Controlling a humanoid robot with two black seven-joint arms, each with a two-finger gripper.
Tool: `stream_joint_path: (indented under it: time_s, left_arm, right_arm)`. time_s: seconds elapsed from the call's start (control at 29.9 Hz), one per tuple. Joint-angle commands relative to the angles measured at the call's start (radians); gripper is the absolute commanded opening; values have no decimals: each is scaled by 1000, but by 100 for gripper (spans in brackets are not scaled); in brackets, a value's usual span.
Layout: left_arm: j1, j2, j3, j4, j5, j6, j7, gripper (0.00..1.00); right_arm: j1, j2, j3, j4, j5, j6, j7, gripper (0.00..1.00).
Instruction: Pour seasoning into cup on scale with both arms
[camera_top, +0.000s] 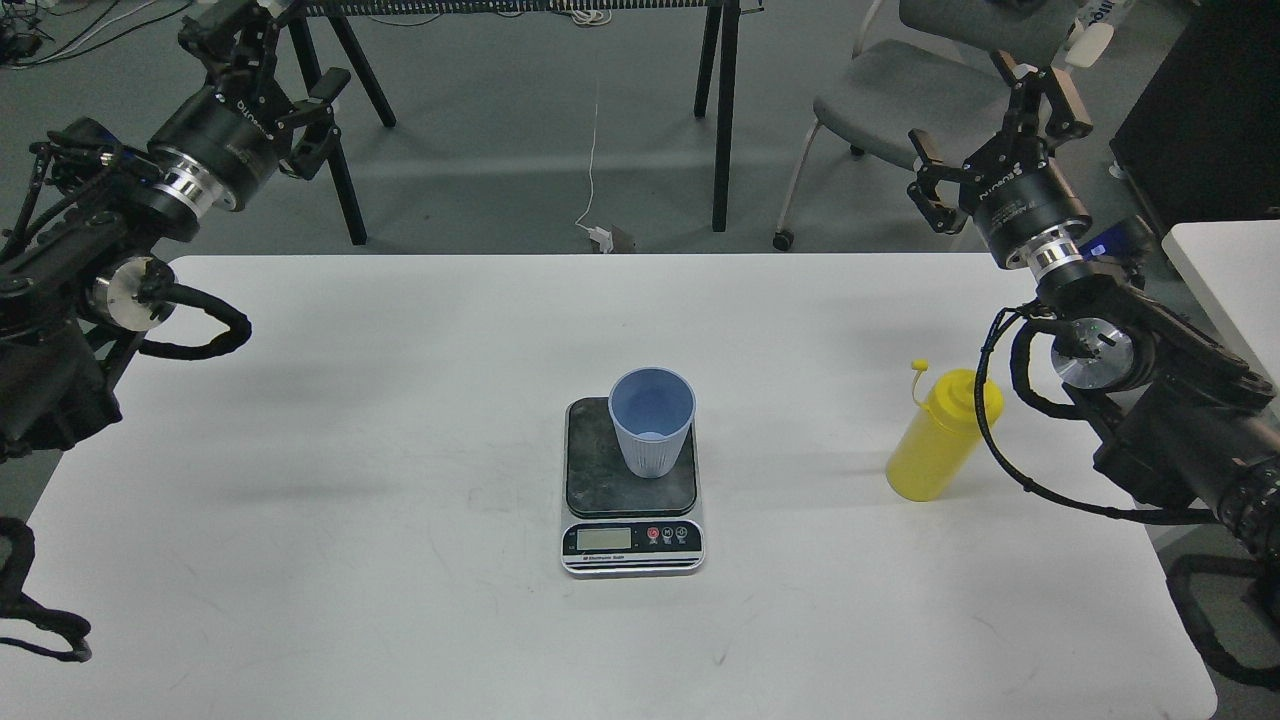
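The yellow seasoning bottle (940, 436) stands upright on the right side of the white table (350, 480), its small cap hanging off to the left and a cable of my right arm crossing its nozzle. The light blue cup (652, 420) stands empty on the dark platform of the scale (632, 538) at the table's middle. My left gripper (275, 55) is open and empty, raised beyond the table's far left corner. My right gripper (985, 125) is open and empty, raised beyond the far right corner, well above and behind the bottle.
A grey chair (930, 90) stands behind the table at the right. Black trestle legs (722, 110) and a white cable with a plug (600, 235) are on the floor behind. Another white table's corner (1225, 265) shows at the right edge.
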Motion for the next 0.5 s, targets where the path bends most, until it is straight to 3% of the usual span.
stream_joint_path:
  time_s: [0.0,0.23,0.47]
  left_arm:
    - [-1,6,1,2,2,0,0,77]
    - [9,8,4,30,3,0,0,77]
    - [12,-22,11,152,2,0,0,77]
  right_arm:
    - [1,-24,1,1,0,0,0,100]
    - [0,-24,-1,1,0,0,0,100]
    - [0,-25,-4,2,0,0,0,100]
